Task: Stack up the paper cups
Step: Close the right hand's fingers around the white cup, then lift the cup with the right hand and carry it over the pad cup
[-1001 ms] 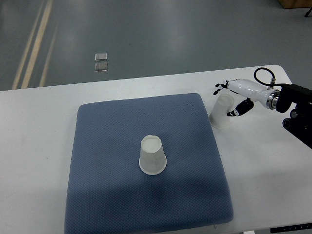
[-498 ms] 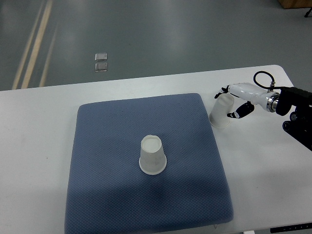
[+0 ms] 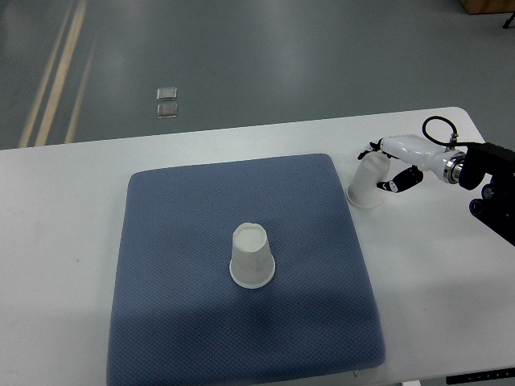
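Nearest, along the bottom of the frame, a white table (image 3: 56,265) carried a large blue-grey textured mat (image 3: 201,322) whose lower edge ran close to the table's front edge. Slightly below the centre of the frame, an inverted paper cup (image 3: 252,258) stood on the mat, its wide rim down on the fabric and its closed base facing up, so its long axis ran vertical. Farther up and to the right, just off the mat's upper right corner, a second paper cup (image 3: 368,182) rested on the bare tabletop, also rim-down but tilted, its narrow base leaning up and to the right. The right hand (image 3: 394,165), white with dark fingertips, reached in from the right edge of the frame on a dark arm, and its fingers were curled around that tilted cup's upper part, thumb below and other fingers above. Beyond the table's far edge lay a grey floor (image 3: 282,56) with pale yellow stripes (image 3: 52,68) at the upper left and a small square floor fitting (image 3: 167,103).
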